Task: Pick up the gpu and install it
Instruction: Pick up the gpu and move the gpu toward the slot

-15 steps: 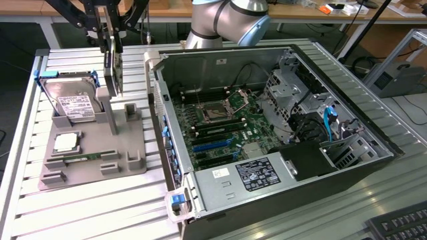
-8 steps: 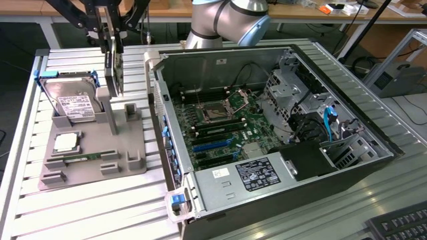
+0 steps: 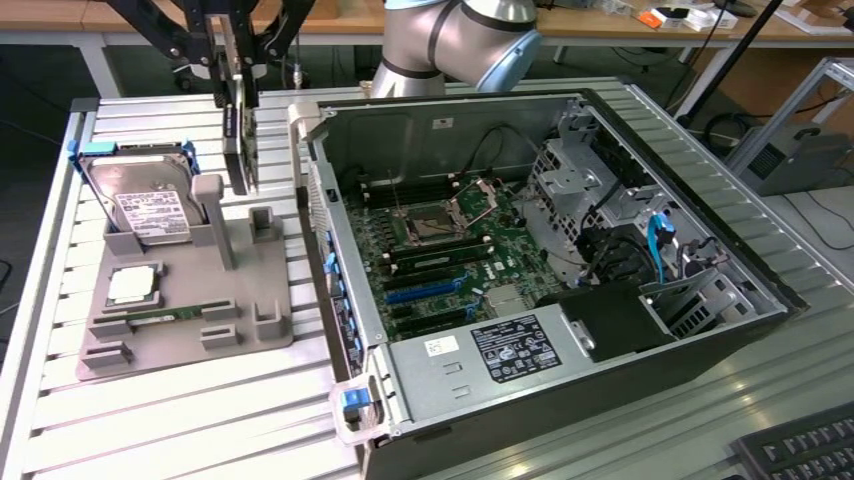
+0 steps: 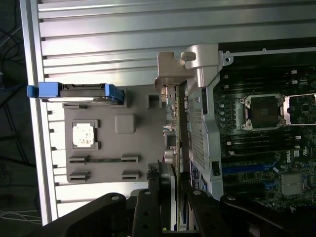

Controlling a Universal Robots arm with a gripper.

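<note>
In the exterior view, the hand [image 3: 235, 72] hangs over the desk [image 3: 174, 420] at the exterior view's left of the open computer case [image 3: 441, 118]. It is closed narrowly on the gpu [image 3: 239, 150], gripping the dark card by its upper end. The card hangs upright and edge-on. Its lower end is above the grey holder tray [image 3: 260, 300], just beside the hard drive [image 3: 144, 210] that stands in the tray with blue clips. It sits between that drive and the case's near wall, and I cannot tell whether its bottom edge touches the tray. Inside the case the green motherboard [image 3: 447, 255] lies bare, and the card is outside the case and well apart from the board's slots. In the wrist view, the black fingers [image 4: 147, 207] of the hand [image 4: 173, 202] press in from both sides on the thin gpu [image 4: 176, 128]. The card runs away from the camera as a narrow strip. It lines up over the edge of the holder tray [image 4: 111, 150] and close beside the perforated wall of the case [image 4: 202, 128]. The hard drive [image 4: 74, 92] and a square processor chip [image 4: 83, 134] rest on the tray to one side. The motherboard [image 4: 256, 148] lies on the other side of the wall.
</note>
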